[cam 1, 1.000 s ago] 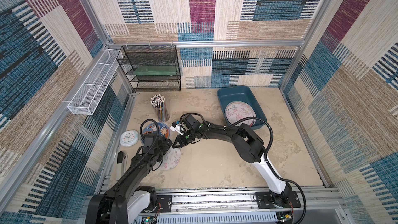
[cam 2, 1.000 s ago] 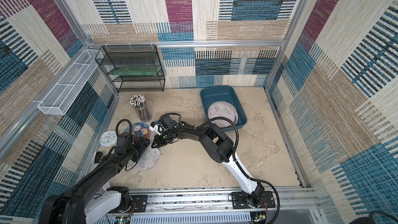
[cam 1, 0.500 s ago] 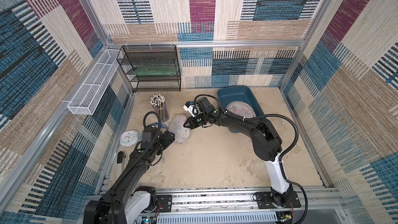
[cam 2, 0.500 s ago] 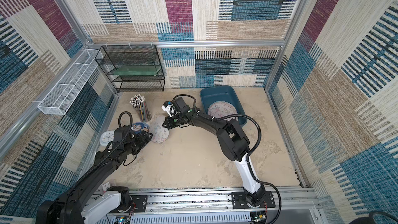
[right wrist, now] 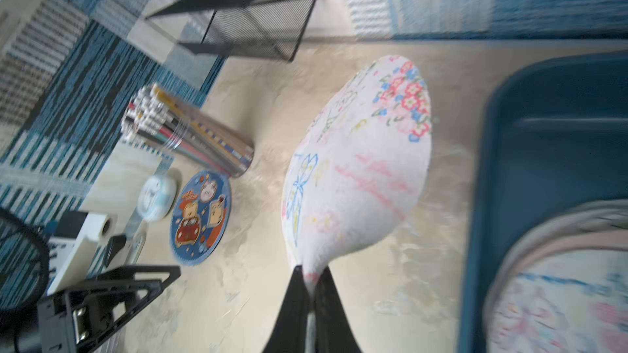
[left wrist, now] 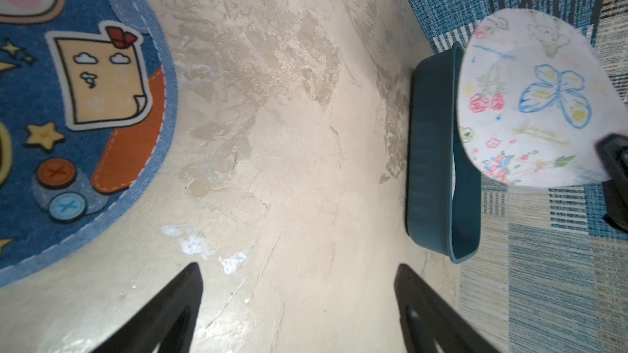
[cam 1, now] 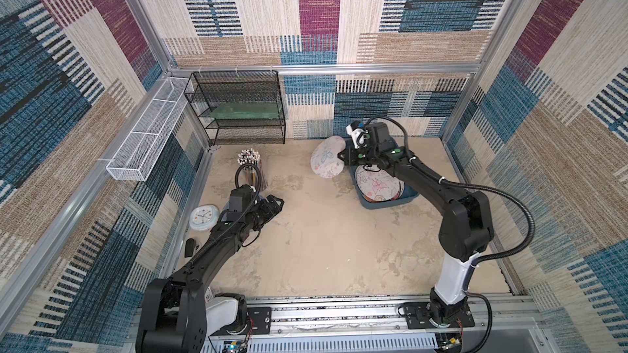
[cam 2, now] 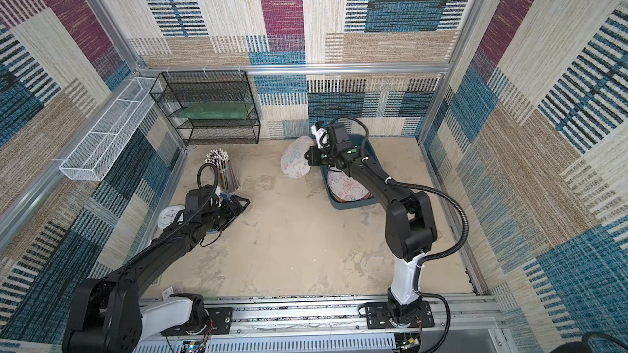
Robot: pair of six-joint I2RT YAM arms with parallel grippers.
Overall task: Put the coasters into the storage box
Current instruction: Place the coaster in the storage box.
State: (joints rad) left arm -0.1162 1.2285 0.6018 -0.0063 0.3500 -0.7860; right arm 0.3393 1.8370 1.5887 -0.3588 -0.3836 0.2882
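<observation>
A pale coaster [cam 1: 327, 161] printed with a butterfly and flowers hangs tilted in the air, just left of the storage box [cam 1: 387, 203]. My right gripper [right wrist: 311, 275] is shut on that pale coaster's [right wrist: 356, 171] edge. The dark teal storage box [right wrist: 543, 113] holds a stack of pale coasters [cam 1: 379, 186]. A dark blue coaster [left wrist: 68, 96] with cartoon animals lies flat on the table at the left. My left gripper [left wrist: 299, 300] hovers open and empty beside it, low over the bare table. In both top views my left arm hides most of the dark blue coaster.
A small round white clock [cam 1: 204, 218] lies at the left wall. A cup of pencils [cam 1: 251, 168] stands behind the left gripper. A black wire-mesh rack [cam 1: 238, 110] fills the back left corner, and a white wire basket [cam 1: 146, 134] hangs on the left wall.
My right gripper has lifted the pale coaster from beside the left gripper and carried it right and back, to the box's edge. The left arm has shifted only slightly.
</observation>
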